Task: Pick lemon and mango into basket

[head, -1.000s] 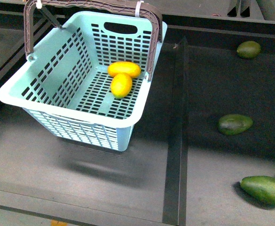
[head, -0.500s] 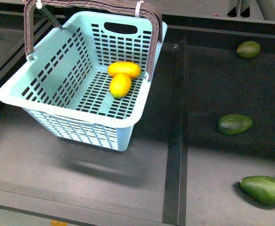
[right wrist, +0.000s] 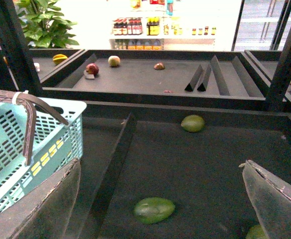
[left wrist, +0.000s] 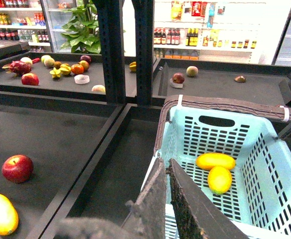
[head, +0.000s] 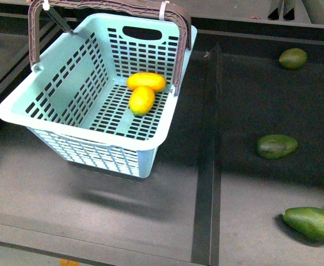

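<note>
lemon [head: 142,100], bright yellow oval, lies on the slotted floor of the basket [head: 18,113], touching the longer orange-yellow mango [head: 146,81] behind it. left gripper [left wrist: 168,199], jaws pressed together and empty, is held back short of the basket. right gripper [right wrist: 160,199], jaws spread wide, empty, over green fruit [right wrist: 154,209].

Three green fruits [head: 277,146] right; red apple [left wrist: 17,168].

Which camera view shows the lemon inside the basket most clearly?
The front view: the lemon lies unobstructed on the basket floor, touching the mango. The left wrist view also shows it. The right wrist view shows only the basket's side.
</note>
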You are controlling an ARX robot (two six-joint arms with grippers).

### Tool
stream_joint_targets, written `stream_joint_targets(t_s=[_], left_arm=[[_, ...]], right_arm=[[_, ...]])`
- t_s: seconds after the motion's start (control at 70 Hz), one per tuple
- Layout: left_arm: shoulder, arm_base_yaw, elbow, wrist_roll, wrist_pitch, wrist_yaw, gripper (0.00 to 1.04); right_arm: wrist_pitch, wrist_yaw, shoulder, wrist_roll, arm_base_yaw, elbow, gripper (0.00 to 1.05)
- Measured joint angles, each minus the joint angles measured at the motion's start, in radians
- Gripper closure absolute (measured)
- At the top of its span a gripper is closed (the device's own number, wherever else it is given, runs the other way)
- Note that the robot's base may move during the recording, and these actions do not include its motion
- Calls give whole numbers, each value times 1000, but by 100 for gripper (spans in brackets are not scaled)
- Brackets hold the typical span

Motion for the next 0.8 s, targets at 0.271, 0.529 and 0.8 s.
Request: stream_joint_targets(t_s=[0.271,0.529,0.8], left_arm=[[-101,0,0,0,-101,0,101],[-282,0,0,0,-287,0,101],[-282,0,0,0,-288,0,101]], right_arm=[[0,0,0,0,0,0,9],[0,0,0,0,0,0,9],[0,0,0,0,0,0,9]])
